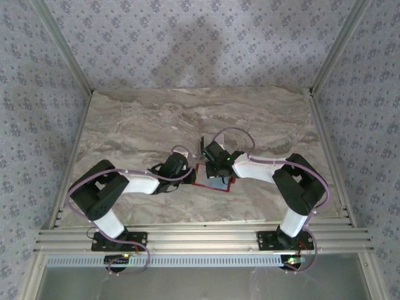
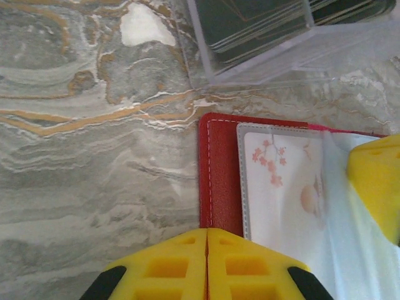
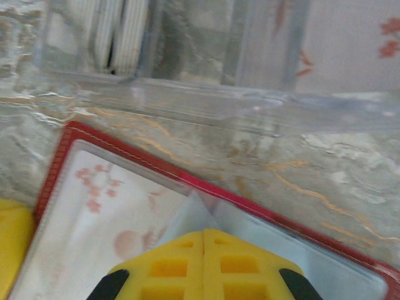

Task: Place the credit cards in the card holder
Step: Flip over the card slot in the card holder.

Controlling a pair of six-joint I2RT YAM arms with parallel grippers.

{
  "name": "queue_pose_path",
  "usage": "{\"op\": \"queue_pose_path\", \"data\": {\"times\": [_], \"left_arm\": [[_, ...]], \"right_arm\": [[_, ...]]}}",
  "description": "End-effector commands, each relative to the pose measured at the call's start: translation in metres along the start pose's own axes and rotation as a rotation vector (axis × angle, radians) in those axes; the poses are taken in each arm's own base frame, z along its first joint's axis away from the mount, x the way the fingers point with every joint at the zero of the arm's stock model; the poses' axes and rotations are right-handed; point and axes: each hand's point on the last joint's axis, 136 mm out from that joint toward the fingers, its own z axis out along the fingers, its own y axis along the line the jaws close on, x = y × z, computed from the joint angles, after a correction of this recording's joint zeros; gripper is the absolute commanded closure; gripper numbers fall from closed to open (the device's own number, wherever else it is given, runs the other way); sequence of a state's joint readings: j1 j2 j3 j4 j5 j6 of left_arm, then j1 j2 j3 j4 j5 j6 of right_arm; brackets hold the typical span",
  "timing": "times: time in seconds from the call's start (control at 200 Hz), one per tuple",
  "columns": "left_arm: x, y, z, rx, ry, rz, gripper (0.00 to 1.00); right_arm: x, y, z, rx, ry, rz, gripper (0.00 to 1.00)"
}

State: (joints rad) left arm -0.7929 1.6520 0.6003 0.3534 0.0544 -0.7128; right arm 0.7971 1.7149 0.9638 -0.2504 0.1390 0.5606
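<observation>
**Both hands closed at the open card holder**

The marbled desk [image 1: 137, 125] carries everything. The left arm [image 1: 119, 187] and right arm [image 1: 281, 175] reach inward and meet near the middle of the desk.

A clear box [image 2: 269, 65] stands just beyond the card holder, apart from it by a strip of bare desk. Dark cards [image 2: 262, 25] lie stacked inside it.

The red card holder [image 2: 219, 175] lies open and flat on the desk under both hands. A pale card with pink blossoms [image 2: 281, 181] sits inside its clear pocket.

- **Left hand** [image 2: 207, 232]: fingers shut together, tips over the holder's red edge.
- **Right hand** [image 3: 204, 234]: fingers shut together, tips on the clear pocket. Cannot tell whether it pinches the film.
</observation>
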Motion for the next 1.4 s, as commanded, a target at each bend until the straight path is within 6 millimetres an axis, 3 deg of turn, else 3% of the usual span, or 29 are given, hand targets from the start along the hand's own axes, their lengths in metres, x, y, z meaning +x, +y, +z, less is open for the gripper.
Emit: {"op": "queue_pose_path", "data": {"times": [0.0,0.19,0.245,0.42,0.69,0.894,0.979,1.394], "left_arm": [[0.054,0.025,0.006,-0.089,0.169,-0.008,0.92],[0.056,0.025,0.008,-0.097,0.156,-0.027,0.92],[0.057,0.025,0.008,-0.092,0.155,-0.036,0.93],[0.058,0.029,0.003,-0.098,0.136,-0.056,0.92],[0.057,0.032,-0.002,-0.112,0.129,-0.042,0.92],[0.056,0.031,-0.001,-0.111,0.130,-0.039,0.92],[0.056,0.031,-0.002,-0.114,0.131,-0.038,0.92],[0.054,0.030,-0.001,-0.122,0.134,-0.031,0.91]], "right_arm": [[-0.017,0.026,-0.006,-0.119,-0.023,0.022,1.00],[-0.019,0.048,-0.001,-0.227,-0.006,0.031,1.00],[-0.021,0.054,-0.002,-0.259,-0.005,0.034,0.96],[-0.026,0.057,-0.007,-0.272,-0.013,0.026,0.90],[-0.018,0.001,-0.031,-0.011,-0.074,0.035,0.67],[0.000,-0.039,-0.032,0.114,-0.054,0.048,0.71],[0.005,-0.047,-0.028,0.147,-0.041,0.046,0.76],[0.019,-0.062,-0.010,0.233,-0.005,0.029,0.69]]}}
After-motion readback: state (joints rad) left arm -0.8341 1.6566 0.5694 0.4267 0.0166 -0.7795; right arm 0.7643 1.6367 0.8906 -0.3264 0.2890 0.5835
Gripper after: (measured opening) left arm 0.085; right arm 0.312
